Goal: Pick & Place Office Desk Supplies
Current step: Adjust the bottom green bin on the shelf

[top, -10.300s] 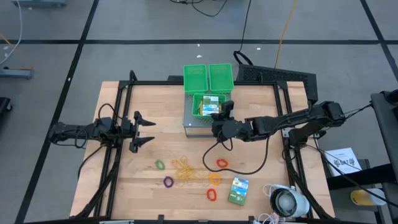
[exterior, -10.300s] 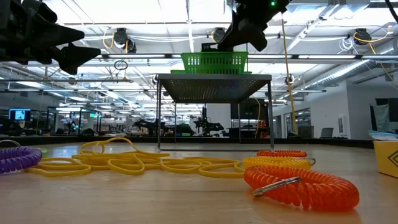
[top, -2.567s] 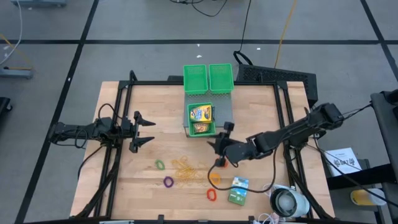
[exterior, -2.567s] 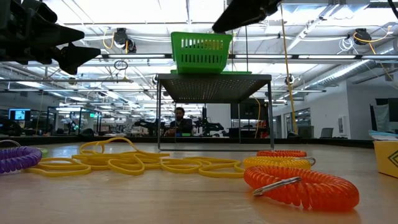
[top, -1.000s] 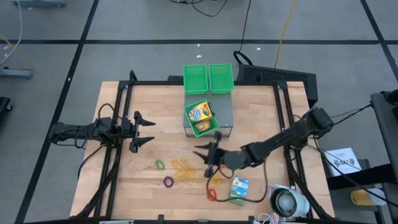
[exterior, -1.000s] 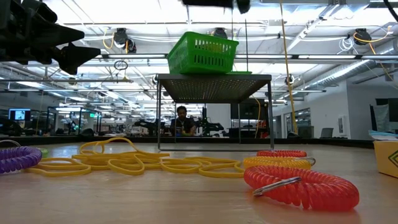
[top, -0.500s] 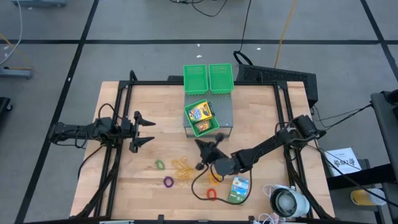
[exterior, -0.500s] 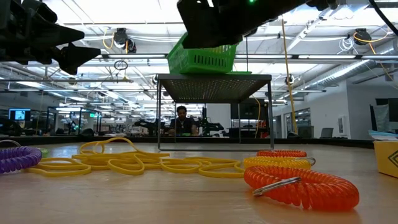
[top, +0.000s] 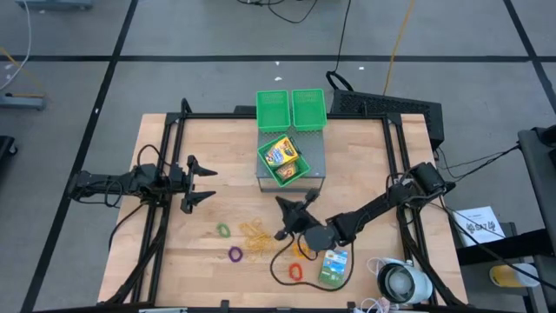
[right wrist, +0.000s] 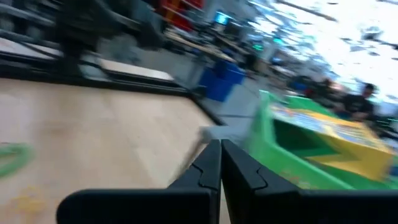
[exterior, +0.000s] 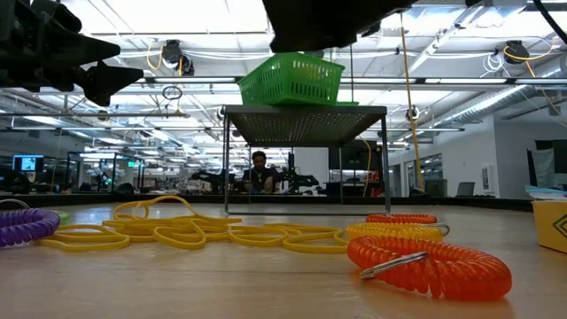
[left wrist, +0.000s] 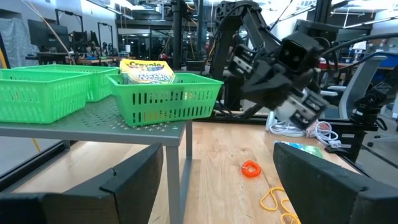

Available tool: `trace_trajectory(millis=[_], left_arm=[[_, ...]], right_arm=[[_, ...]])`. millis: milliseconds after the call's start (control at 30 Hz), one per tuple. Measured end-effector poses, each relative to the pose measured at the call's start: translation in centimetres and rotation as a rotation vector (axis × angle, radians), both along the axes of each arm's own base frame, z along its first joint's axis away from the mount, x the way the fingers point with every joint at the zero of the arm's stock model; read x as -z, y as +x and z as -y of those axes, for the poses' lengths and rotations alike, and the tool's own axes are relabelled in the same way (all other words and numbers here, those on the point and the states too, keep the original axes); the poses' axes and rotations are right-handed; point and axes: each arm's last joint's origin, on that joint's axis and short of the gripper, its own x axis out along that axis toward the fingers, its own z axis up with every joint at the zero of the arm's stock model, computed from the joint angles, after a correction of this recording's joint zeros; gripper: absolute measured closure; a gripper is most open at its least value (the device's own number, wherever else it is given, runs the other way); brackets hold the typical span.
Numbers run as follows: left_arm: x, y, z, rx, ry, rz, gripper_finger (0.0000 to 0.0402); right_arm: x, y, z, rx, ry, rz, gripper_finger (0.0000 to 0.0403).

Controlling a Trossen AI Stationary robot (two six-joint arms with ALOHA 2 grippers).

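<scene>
My right gripper (top: 287,217) hovers shut over the table's middle, just near of the grey stand (top: 314,167). On the stand sits a green mesh bin (top: 294,174), askew, with the yellow-green crayon box (top: 280,153) in it. On the table lie the tan rubber bands (top: 258,236), a green ring (top: 224,230), a purple ring (top: 234,254), an orange ring (top: 301,249), a red ring (top: 295,271) and the green-white packet (top: 333,266). My left gripper (top: 212,184) waits open at the table's left. My right gripper is level with the green bin (right wrist: 292,155) and close beside its near end. The wrist view is blurred, and I cannot tell whether the shut fingers (right wrist: 208,168) touch the bin.
Two more green mesh bins (top: 272,109) (top: 308,107) stand at the stand's far end. A white round device with cables (top: 401,283) sits at the near right corner. A black cable (top: 274,265) loops across the rings. Bare wood lies between the left gripper and the rubber bands.
My right arm has drawn its elbow nearer the table's near edge, and its gripper has turned and come lower beside the stand. The green bin with the crayon box has turned further about on the stand. The left arm has kept still.
</scene>
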Motion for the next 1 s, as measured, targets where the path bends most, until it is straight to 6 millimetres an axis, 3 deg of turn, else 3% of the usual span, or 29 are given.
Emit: trace_trajectory(millis=[367, 1000], left_arm=[[0.0, 0.0, 0.0, 0.000, 0.000, 0.000, 0.0091], [0.0, 0.0, 0.0, -0.001, 0.000, 0.000, 0.0091]], right_arm=[[0.7, 1.1, 3.5, 0.062, 0.014, -0.050, 0.0402], [0.4, -0.4, 2.1, 0.380, -0.215, -0.190, 0.0402]])
